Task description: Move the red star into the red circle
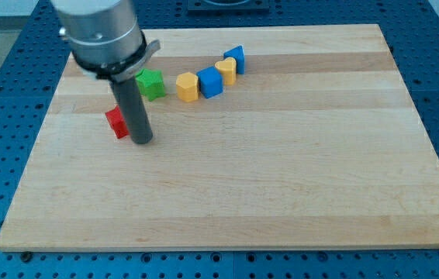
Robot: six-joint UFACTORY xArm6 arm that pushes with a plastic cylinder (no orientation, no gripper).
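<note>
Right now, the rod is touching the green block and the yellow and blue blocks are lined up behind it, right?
Not quite. In the camera view my tip is beside the red block, not the green block. The yellow and blue blocks do line up behind.

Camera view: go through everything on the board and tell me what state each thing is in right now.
my tip: down on the board, touching the red block's right side.
red block: partly hidden by the rod, shape unclear.
green block: free, behind the rod.
yellow block: against the blue block.
yellow heart: wedged between the two blues.
far blue block: end of the row.
wooden board: flat.
</note>
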